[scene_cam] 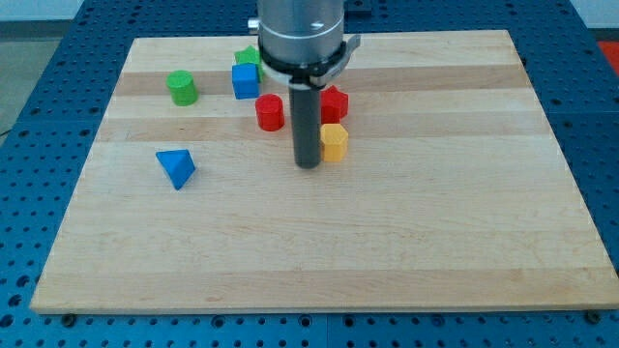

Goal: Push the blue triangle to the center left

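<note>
The blue triangle [176,166] lies on the wooden board [319,242] at the view's left, a little above mid-height. My tip [308,164] rests on the board near the middle, well to the right of the blue triangle and at about its height. The rod stands just left of a yellow block [334,141] and right of a red cylinder [270,112]. I cannot tell whether the rod touches the yellow block.
A red block [335,101] sits behind the yellow one, partly hidden by the rod. A blue cube [246,81] and a green block [249,57] behind it stand near the view's top. A green cylinder [181,87] stands at the upper left.
</note>
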`<state>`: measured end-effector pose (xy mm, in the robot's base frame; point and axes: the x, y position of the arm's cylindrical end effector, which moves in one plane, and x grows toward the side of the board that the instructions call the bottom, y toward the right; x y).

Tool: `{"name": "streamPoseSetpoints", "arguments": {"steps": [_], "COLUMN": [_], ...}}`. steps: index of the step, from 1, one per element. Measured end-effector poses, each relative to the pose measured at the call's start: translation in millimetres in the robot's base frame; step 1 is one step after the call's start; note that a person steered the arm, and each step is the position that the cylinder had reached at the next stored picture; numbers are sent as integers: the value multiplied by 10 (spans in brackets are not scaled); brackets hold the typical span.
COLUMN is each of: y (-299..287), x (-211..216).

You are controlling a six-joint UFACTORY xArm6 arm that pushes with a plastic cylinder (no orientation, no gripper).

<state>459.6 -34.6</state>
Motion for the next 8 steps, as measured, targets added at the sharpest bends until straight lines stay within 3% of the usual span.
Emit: {"name": "streamPoseSetpoints", "arguments": {"steps": [1,2,3,5,6,7,8], "y": [-538,-1122,-1381,-1698,-2160,-2258,-1913], "x": [546,320,-245,224,224,212,212]}}
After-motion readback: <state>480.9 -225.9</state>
